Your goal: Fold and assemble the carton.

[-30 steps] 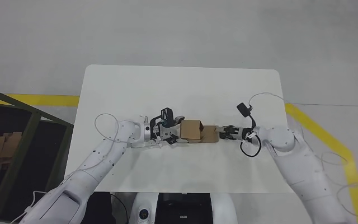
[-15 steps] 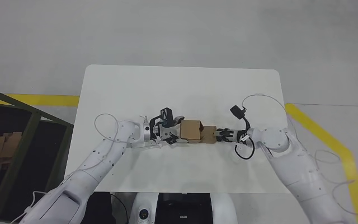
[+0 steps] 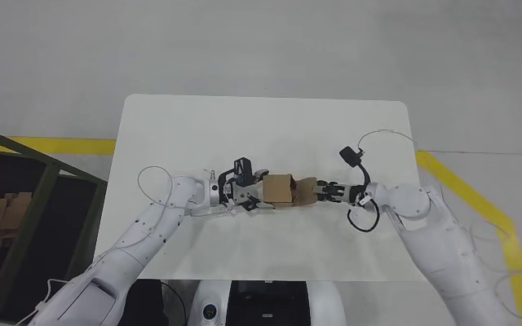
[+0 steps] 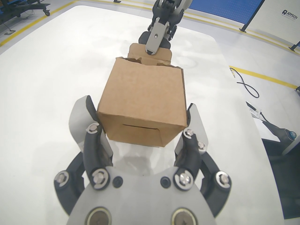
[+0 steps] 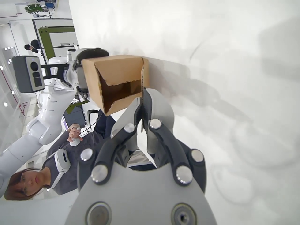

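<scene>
A brown carton (image 3: 280, 189) is held on its side above the middle of the white table (image 3: 204, 130). My left gripper (image 3: 254, 196) grips its closed end, one finger (image 4: 90, 118) on each side wall of the carton (image 4: 143, 97). The other end is open, with torn inner edges (image 5: 112, 92). An outer flap (image 3: 305, 192) sticks out from that end, tilted up off the table. My right gripper (image 3: 320, 191) is shut on the flap's edge (image 5: 142, 108). In the left wrist view the right gripper (image 4: 152, 50) sits just behind the flap (image 4: 138, 51).
Bare white tabletop surrounds the carton on all sides. A dark green rack (image 3: 33, 204) stands off the table's left edge. A black cable (image 4: 246, 86) lies on the floor past the table's edge.
The right gripper pushed towards the carton, and the flap it holds, level above the table before, now tilts up. The left gripper and carton body stayed still.
</scene>
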You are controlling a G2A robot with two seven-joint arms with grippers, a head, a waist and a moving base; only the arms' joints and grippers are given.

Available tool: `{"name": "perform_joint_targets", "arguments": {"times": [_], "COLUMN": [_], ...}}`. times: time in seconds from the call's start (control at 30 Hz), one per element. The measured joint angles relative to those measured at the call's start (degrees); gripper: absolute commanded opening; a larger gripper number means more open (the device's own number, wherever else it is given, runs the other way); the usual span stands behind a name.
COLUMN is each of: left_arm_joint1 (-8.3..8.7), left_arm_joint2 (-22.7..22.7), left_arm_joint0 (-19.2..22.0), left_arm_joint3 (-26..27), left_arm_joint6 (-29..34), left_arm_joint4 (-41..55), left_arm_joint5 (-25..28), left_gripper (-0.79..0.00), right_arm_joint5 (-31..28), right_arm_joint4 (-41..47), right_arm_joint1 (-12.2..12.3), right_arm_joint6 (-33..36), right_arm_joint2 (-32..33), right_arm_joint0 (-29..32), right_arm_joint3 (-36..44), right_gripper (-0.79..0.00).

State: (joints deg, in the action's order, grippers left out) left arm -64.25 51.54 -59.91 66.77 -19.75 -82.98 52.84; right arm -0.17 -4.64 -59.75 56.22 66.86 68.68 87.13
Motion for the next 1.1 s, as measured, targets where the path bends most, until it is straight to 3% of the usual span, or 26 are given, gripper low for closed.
{"name": "perform_joint_targets", "arguments": {"times": [0.23,0.53,0.67,0.83,0.93,1.03,1.1], "left_arm_joint1": [-0.04,-0.07,-0.12,-0.26,-0.33,-0.38,-0.4], "left_arm_joint2": [-0.2,-0.4,-0.6,-0.9,-1.0,-1.1,-1.2], "left_arm_joint0": [0.1,0.3,0.4,0.5,0.7,0.8,0.8], "left_arm_joint3": [0.1,0.1,0.1,0.1,0.0,-0.1,-0.2], "left_arm_joint6": [0.1,0.1,0.3,0.7,0.7,0.8,0.7], "left_arm_joint4": [0.0,-0.3,-0.1,0.1,0.2,0.3,0.3], "left_arm_joint5": [0.2,0.3,0.4,0.2,0.3,0.3,0.3], "left_gripper": [-0.135,-0.132,-0.129,-0.132,-0.129,-0.132,-0.132], "right_arm_joint5": [2.2,4.0,3.9,4.3,4.1,3.2,2.4], "right_arm_joint4": [-1.3,0.0,0.3,1.9,3.7,6.5,8.2], "right_arm_joint1": [0.4,0.2,0.0,-0.3,-0.6,-0.8,-1.0], "right_arm_joint6": [1.1,1.0,1.3,1.5,2.1,2.9,3.7], "right_arm_joint2": [0.5,-0.8,-1.7,-2.9,-3.5,-3.9,-4.0], "right_arm_joint0": [1.4,0.1,-0.5,-1.6,-2.7,-3.6,-4.0], "right_arm_joint3": [6.3,7.8,7.6,4.5,1.1,-1.7,-3.4], "right_gripper": [-0.785,-0.77,-0.625,-0.545,-0.416,-0.206,-0.163]}}
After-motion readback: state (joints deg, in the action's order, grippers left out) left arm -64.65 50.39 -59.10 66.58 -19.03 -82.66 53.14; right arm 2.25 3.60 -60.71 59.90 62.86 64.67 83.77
